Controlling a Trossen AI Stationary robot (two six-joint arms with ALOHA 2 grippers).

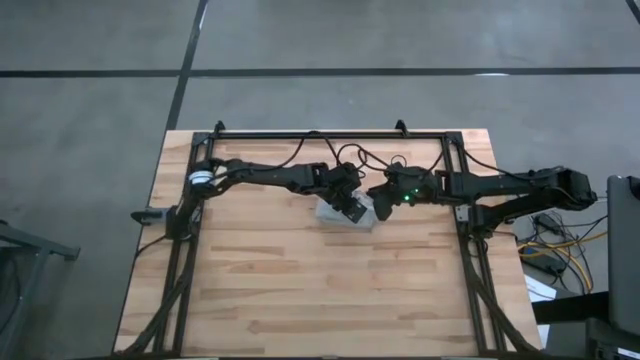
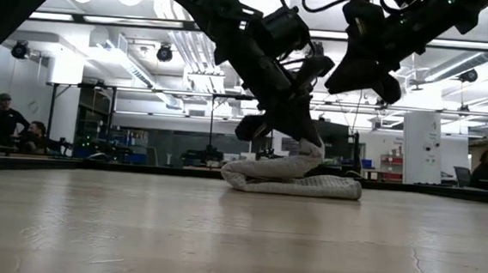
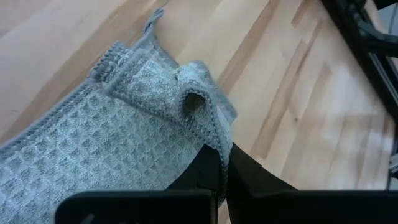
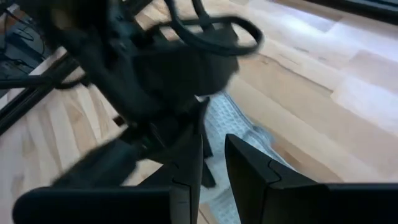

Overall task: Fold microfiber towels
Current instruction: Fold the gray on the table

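Note:
The light grey-blue microfiber towel (image 1: 343, 216) lies as a small folded bundle (image 2: 292, 185) on the wooden table, toward the far middle. My left gripper (image 3: 225, 177) reaches in from the table's left and is shut on the towel's right end, which stands up from the bundle (image 2: 313, 155). My right gripper (image 2: 362, 76) hangs above and just right of the towel, open, with nothing between its fingers (image 4: 214, 165). A small loop tag (image 3: 155, 17) sticks out of the towel's far edge. My left gripper pinches the towel's stitched edge (image 3: 222, 144) between its two shut fingers, at a folded-over corner. The fingers slant downward from the table's left. The pinched end is lifted a little and rises off the bundle, while the rest of the towel lies on the table.
A black frame (image 1: 330, 134) runs along the table's far edge and down both sides. Bare wood (image 1: 320, 295) stretches from the towel to the near edge. Cables (image 1: 560, 250) lie off the table's right. People (image 2: 4, 120) sit far back in the room.

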